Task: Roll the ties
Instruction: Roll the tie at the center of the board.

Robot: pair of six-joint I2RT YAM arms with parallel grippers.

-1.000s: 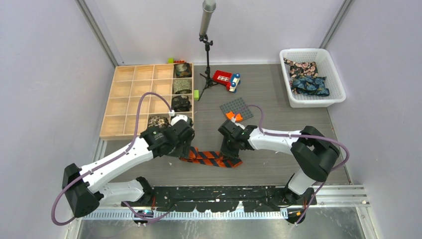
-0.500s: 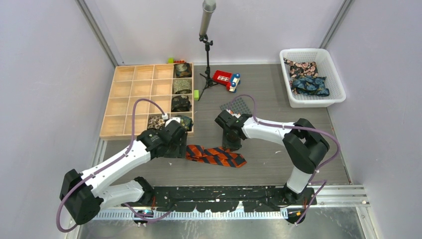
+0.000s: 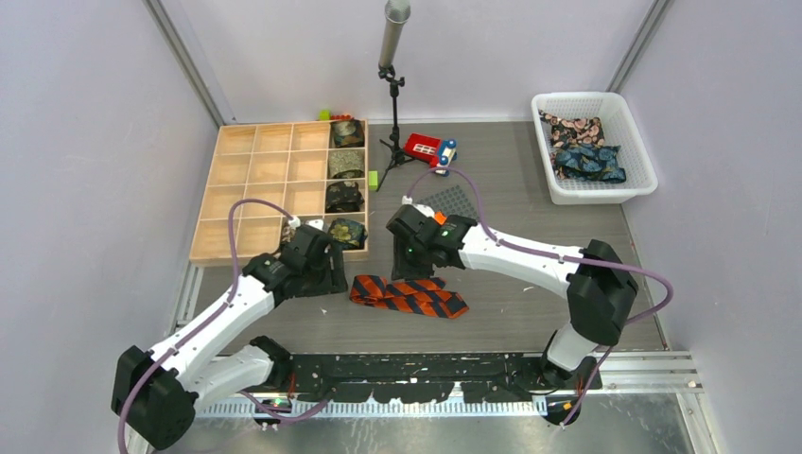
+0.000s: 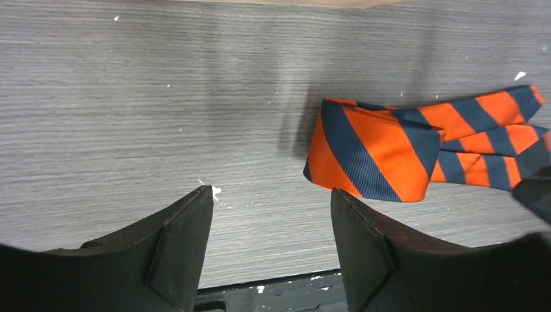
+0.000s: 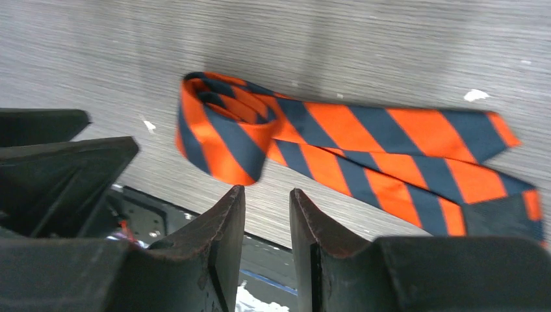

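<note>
The orange-and-black striped tie (image 3: 407, 295) lies on the table between both arms, its left end loosely rolled over and the rest folded flat. It shows in the left wrist view (image 4: 377, 146) and the right wrist view (image 5: 364, 143). My left gripper (image 3: 326, 277) (image 4: 271, 192) is open and empty, just left of the tie's rolled end. My right gripper (image 3: 409, 269) (image 5: 266, 190) hovers above the tie's far side, jaws a narrow gap apart and holding nothing. Several rolled dark ties (image 3: 345, 165) sit in the right column of the wooden tray (image 3: 255, 194). More dark printed ties (image 3: 586, 156) lie in the white basket (image 3: 636, 128).
A red toy car (image 3: 430, 151) and a grey studded plate (image 3: 454, 200) with an orange piece lie behind the right gripper. A microphone stand (image 3: 392, 95) stands at the back middle. Grey walls close in both sides.
Both grippers have let go of the striped tie and come off it. The left one drew back to the left, the right one moved left and away. The tie lies partly rolled.
</note>
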